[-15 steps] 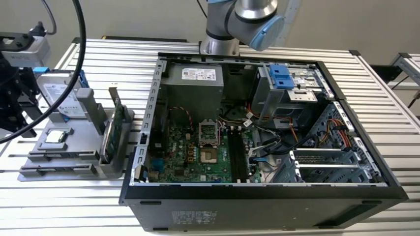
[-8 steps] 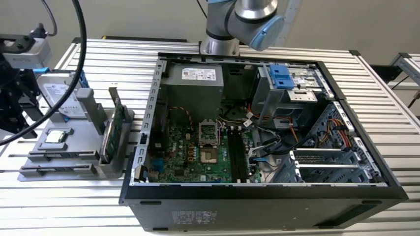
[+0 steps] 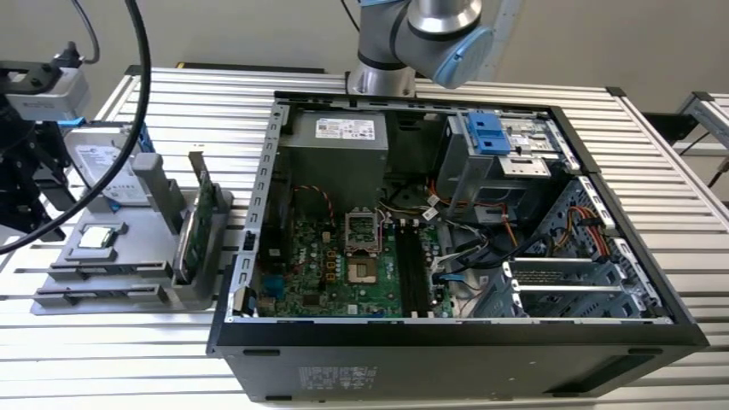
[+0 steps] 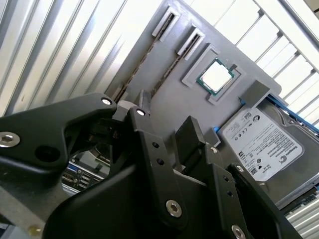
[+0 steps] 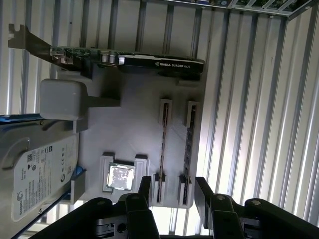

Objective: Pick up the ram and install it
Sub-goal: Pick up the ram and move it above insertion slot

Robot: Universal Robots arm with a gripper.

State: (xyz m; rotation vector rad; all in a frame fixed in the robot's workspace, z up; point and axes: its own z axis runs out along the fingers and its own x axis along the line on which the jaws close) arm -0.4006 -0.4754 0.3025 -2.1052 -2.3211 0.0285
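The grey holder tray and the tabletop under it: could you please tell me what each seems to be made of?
The holder tray looks like matte grey plastic, perhaps printed: even colour, dull surface, blocky slots. The tabletop looks like bare aluminium: silvery ribbed slats with bright glints.

One computer case (image 3: 456, 363) is counted — also one hard drive (image 5: 35, 174), one processor chip (image 5: 121, 177), one graphics card (image 5: 149, 62), two ram sticks (image 5: 189, 149), one tray (image 5: 134, 114).

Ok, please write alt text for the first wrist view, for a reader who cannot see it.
The open gripper hovers over a grey holder tray, its fingers on either side of two thin ram sticks standing on edge in slots. The tray also carries a processor chip, a hard drive and a graphics card, on a slatted metal table.
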